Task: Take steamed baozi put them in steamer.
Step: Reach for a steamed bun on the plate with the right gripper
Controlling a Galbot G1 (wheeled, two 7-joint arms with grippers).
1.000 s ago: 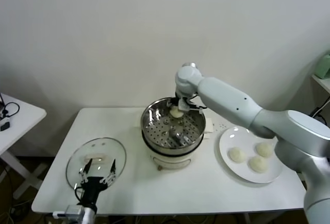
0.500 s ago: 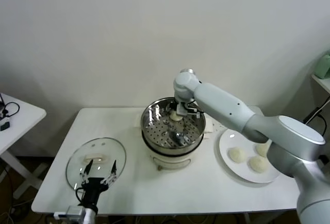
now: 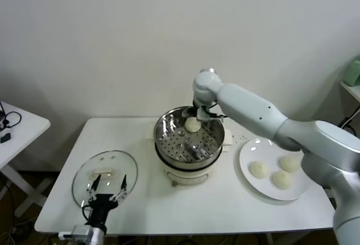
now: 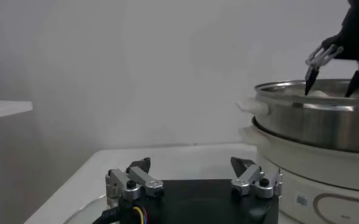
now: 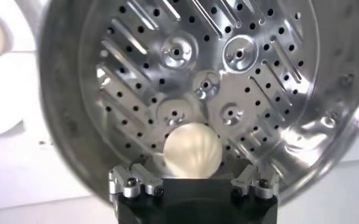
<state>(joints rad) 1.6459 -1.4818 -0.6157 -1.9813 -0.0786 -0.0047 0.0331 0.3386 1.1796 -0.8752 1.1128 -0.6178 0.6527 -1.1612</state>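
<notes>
1. From your head view: the right gripper [image 3: 196, 115] hangs over the far rim of the steamer [image 3: 189, 138]. One baozi [image 3: 193, 124] sits on the perforated floor just below it, at the far side of the basket.
2. Your right wrist view gives what the head view can't: the right gripper [image 5: 191, 182] has its fingers spread wide, one either side of the baozi [image 5: 192, 150]. I see no contact, so the bun lies free on the steamer floor [image 5: 228, 79].
3. The left wrist view confirms it side-on: the right gripper's fingertips [image 4: 310, 74] are apart above the steamer rim [image 4: 313, 100], the top of the baozi showing between them.
4. Three baozi [image 3: 258, 169] [image 3: 282, 179] [image 3: 289, 163] are on the white plate [image 3: 247, 152], right of the steamer. Only the head view shows all three.
5. The left gripper [image 3: 105, 195] is parked low at the table's near-left edge, over the glass lid [image 3: 104, 174]. In the left wrist view its fingers [image 4: 138, 176] stand open, holding nothing.
</notes>
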